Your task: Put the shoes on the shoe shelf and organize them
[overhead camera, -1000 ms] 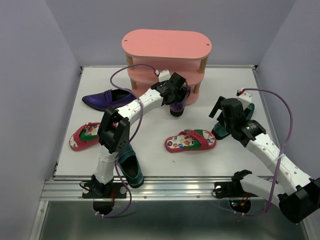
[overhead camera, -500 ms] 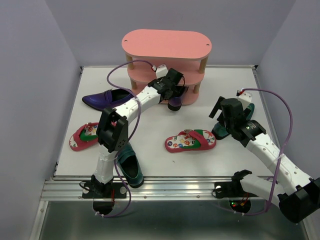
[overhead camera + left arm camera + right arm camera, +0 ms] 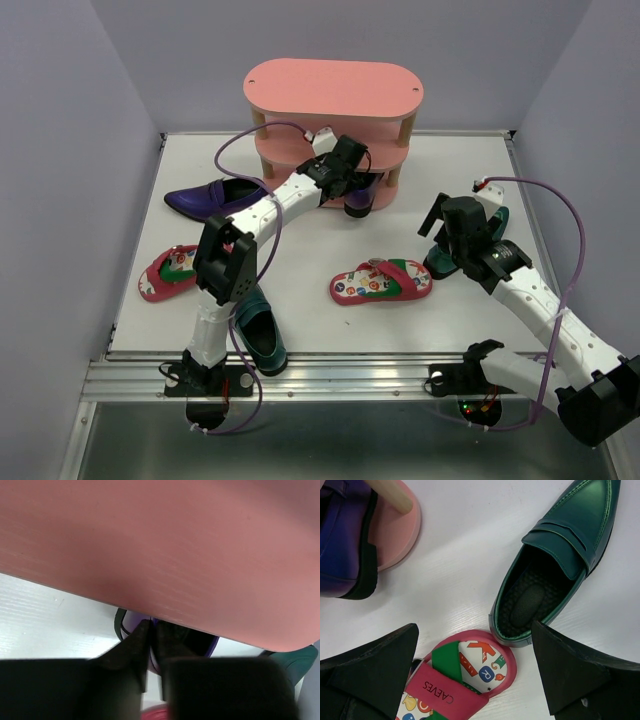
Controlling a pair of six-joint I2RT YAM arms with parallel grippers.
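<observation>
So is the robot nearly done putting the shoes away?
No, nothing is finished yet. The left gripper holds one purple shoe at the shelf's bottom board. Five shoes lie on the table: the other purple shoe, two green shoes, two flip-flops. The right gripper hangs open over one green shoe.

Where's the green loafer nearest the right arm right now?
The green loafer lies on the table right of the shoe shelf, under the open right gripper; in the right wrist view its heel sits beside the red flip-flop.
</observation>
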